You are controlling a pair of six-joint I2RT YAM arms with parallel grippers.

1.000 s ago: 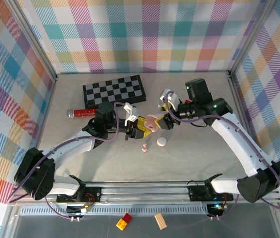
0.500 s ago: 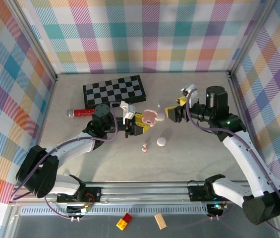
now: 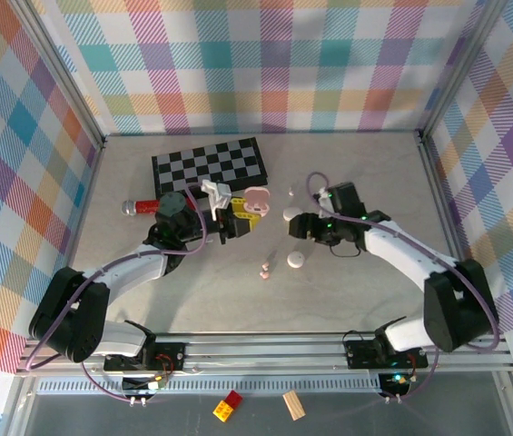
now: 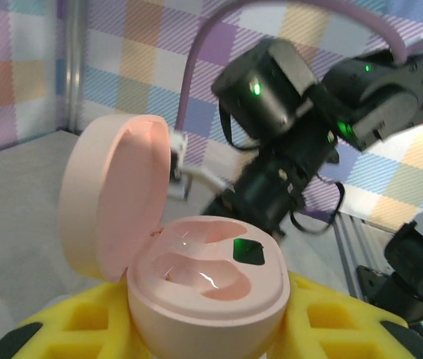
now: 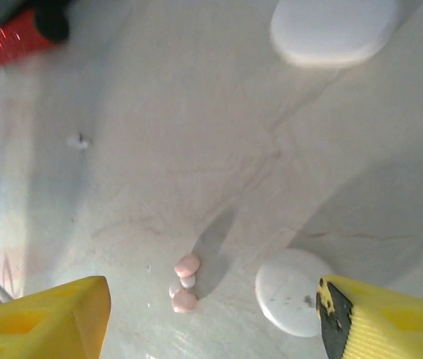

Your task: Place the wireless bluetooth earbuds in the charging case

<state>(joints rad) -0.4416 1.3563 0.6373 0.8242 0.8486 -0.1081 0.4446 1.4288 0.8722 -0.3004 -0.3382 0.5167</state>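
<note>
Your left gripper [image 4: 196, 333] clamps the pink charging case [image 4: 205, 278], lid up. Tiny pale pink earbuds [image 5: 185, 283] lie clustered on the tabletop below your right gripper's [image 5: 212, 307] wide-spread jaws.

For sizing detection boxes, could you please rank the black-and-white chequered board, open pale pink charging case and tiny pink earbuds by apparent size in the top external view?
1. black-and-white chequered board
2. open pale pink charging case; held nearer the camera, yet the order is safe
3. tiny pink earbuds

A robot lab test cell: plaid-patterned walls [image 3: 265, 73], an aluminium rail [image 3: 265, 348] and a grey tabletop [image 3: 374, 163].
</note>
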